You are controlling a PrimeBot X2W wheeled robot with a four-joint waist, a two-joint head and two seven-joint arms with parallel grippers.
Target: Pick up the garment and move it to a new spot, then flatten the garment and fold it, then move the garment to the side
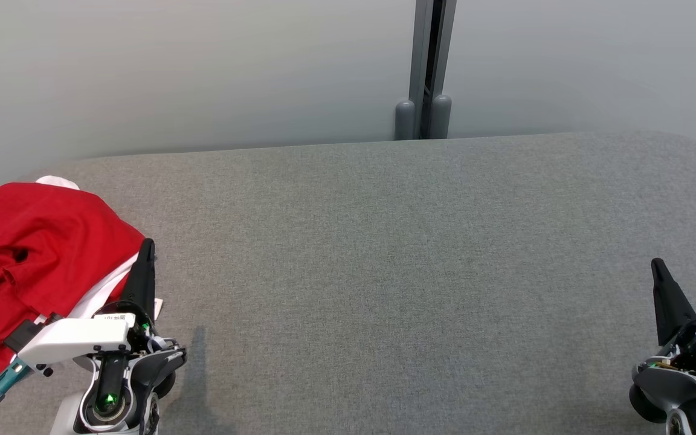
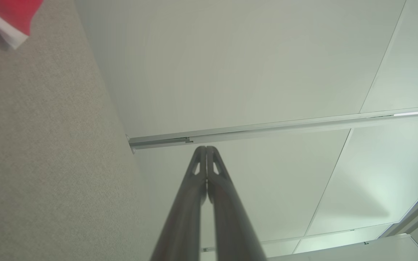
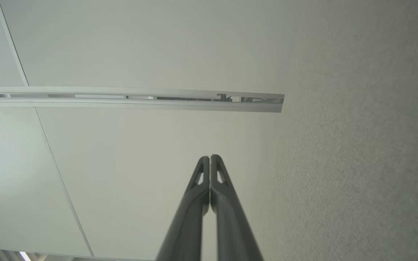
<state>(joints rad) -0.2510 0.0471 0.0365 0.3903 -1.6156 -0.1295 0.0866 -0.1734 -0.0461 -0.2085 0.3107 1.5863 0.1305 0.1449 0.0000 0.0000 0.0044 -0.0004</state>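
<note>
The left gripper (image 1: 146,251) is closed, empty, just beside the red garment (image 1: 28,260) on the table (image 1: 384,272). The right gripper (image 1: 660,269), likewise closed and empty, stands well apart.

Garment (image 1: 28,260): red cloth with white trim, crumpled in a loose, unfolded heap, lying at 9 o'clock on the grey fabric surface (image 1: 384,272), at its edge.

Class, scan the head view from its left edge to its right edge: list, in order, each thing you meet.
In order: crumpled red cloth garment with white trim → left tool, its two dark fingers shut → grey vertical metal post at the back wall → right tool, fingers shut too.
</note>
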